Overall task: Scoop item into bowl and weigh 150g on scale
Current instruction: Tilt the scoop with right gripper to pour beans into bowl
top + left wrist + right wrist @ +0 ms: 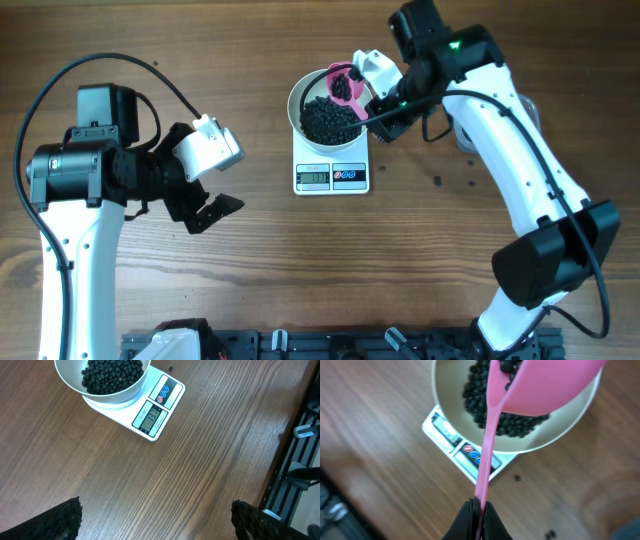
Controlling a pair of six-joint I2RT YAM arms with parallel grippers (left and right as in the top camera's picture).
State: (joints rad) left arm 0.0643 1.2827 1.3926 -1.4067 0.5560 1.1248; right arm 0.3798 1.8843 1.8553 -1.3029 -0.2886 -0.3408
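The white bowl (294, 104) stands on the small white scale (332, 177), and a heap of black beads, the item (330, 120), lies in it. My right gripper (381, 108) is shut on the handle of a pink scoop (343, 82), whose cup is tilted over the bowl's far rim with a few beads in it. In the right wrist view the scoop (545, 385) hangs above the bowl (445, 407), and the handle runs down into the right gripper (480, 507). My left gripper (215, 212) stands open and empty over bare wood, left of the scale (155, 412) and the bowl (67, 382).
A few stray beads (437, 181) lie on the wood right of the scale. Part of a clear container (462, 135) shows behind the right arm. A black rail (350, 345) runs along the table's front edge.
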